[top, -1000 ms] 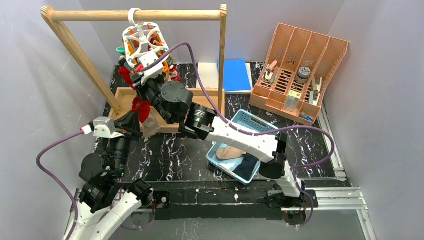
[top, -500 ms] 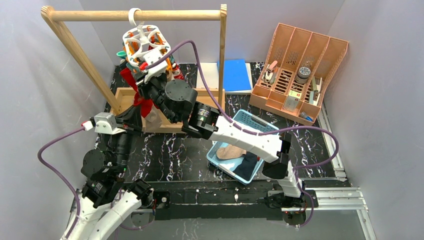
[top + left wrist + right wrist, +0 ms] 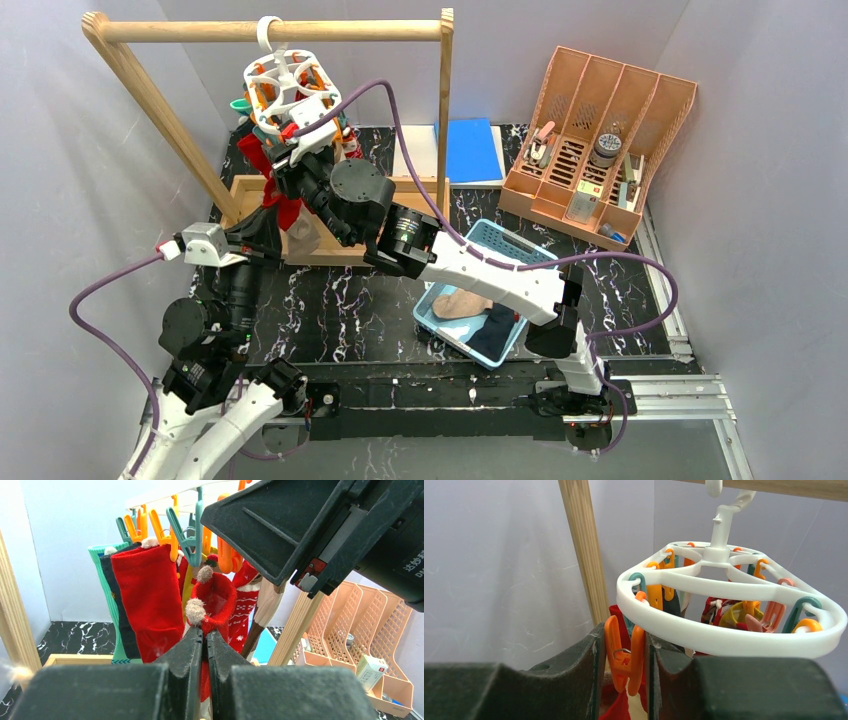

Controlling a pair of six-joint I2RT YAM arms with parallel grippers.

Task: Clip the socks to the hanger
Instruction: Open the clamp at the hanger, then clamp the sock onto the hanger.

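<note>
Socks in red, navy and teal hang clipped beneath the white ring hanger, which is hooked on a wooden rail. Left end effector, pressed together just below the hanger, pinches the cuff of a red pompom sock. Right end effector, at the hanger's rim, squeezes a dangling orange clip. Tan sock lies in a blue basket, well apart from the hanger.

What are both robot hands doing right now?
Left gripper: closed, pinching the red sock.
Right gripper: closed around an orange clip on the hanger.
</note>
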